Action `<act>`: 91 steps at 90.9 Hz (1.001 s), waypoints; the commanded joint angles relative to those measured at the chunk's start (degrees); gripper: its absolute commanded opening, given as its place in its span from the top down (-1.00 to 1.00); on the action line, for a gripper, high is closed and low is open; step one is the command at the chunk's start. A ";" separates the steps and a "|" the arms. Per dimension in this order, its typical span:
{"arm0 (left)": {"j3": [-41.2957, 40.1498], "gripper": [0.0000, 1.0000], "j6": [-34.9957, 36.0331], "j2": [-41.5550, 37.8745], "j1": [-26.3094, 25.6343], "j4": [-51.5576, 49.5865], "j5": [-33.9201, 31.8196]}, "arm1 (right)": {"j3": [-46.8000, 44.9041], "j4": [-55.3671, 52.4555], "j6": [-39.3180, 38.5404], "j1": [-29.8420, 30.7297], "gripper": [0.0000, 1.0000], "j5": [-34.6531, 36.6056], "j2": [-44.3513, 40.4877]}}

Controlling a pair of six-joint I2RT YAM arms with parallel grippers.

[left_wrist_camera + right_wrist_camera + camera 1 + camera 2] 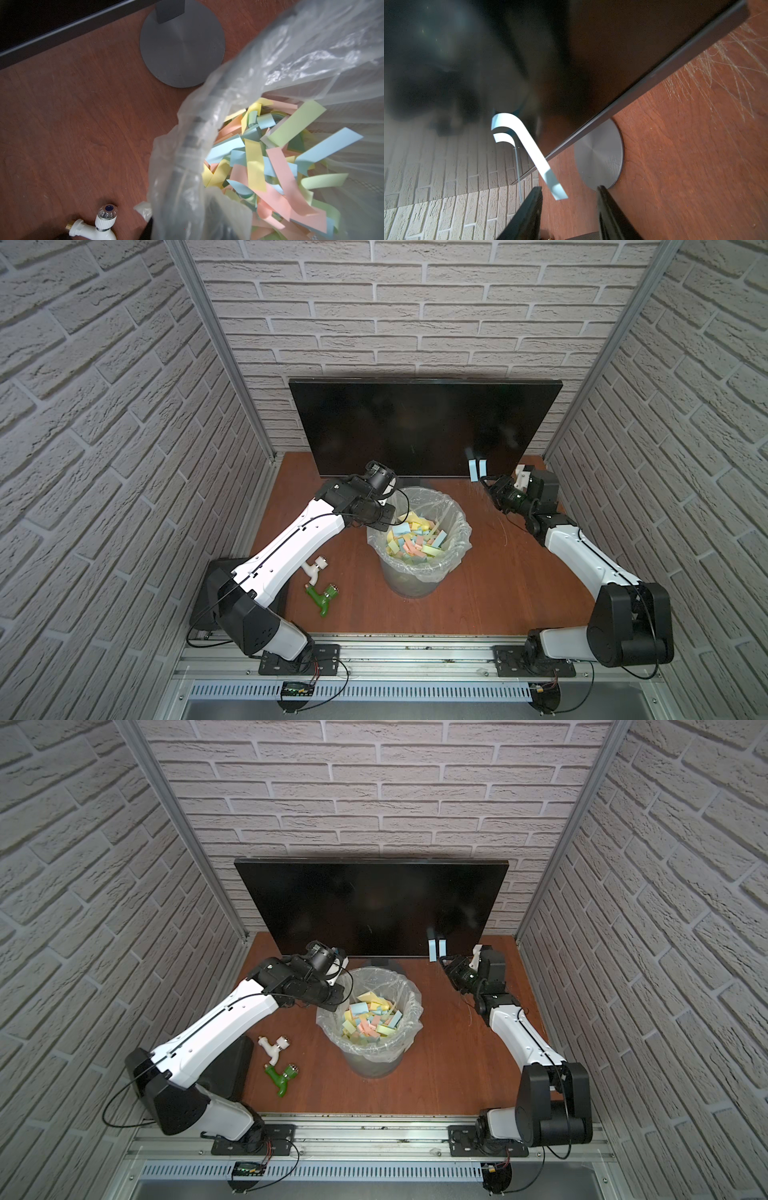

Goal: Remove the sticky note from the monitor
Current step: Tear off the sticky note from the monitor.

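Observation:
The monitor stands at the back of the table, wide and black. A light blue sticky note hangs near its lower right edge, mirrored in the glossy screen. In the right wrist view the sticky note curls away from the monitor. Its loose end lies between the fingers of my right gripper, which is open and touches nothing. My left gripper is at the left rim of the waste bin. In the left wrist view it straddles the liner-covered rim, one finger outside and one inside.
The waste bin holds several coloured paper strips and stands mid-table before the monitor's round base. A white tap and a green tap lie to the bin's left. Brick-patterned walls close both sides.

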 commanded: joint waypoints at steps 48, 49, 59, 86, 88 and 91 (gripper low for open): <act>-0.40 0.33 -0.59 -1.11 -0.41 1.28 0.69 | 4.76 4.34 -1.10 0.36 0.24 -0.49 2.28; -0.40 0.33 -0.59 -1.09 -0.43 1.27 0.69 | 4.82 4.36 -1.10 0.39 0.24 -0.51 2.31; -0.31 0.33 -0.60 -1.16 -0.37 1.27 0.68 | 5.10 4.38 -1.28 0.53 0.26 -0.30 2.48; -0.45 0.33 -0.73 -1.26 -0.45 1.35 0.68 | 4.33 3.74 -1.71 0.77 0.56 0.11 1.36; -0.44 0.33 -0.73 -1.21 -0.43 1.39 0.72 | 4.28 3.69 -1.78 0.71 0.60 0.20 1.20; -0.48 0.33 -0.75 -1.17 -0.39 1.35 0.73 | 4.19 3.61 -1.72 0.75 0.66 0.32 1.01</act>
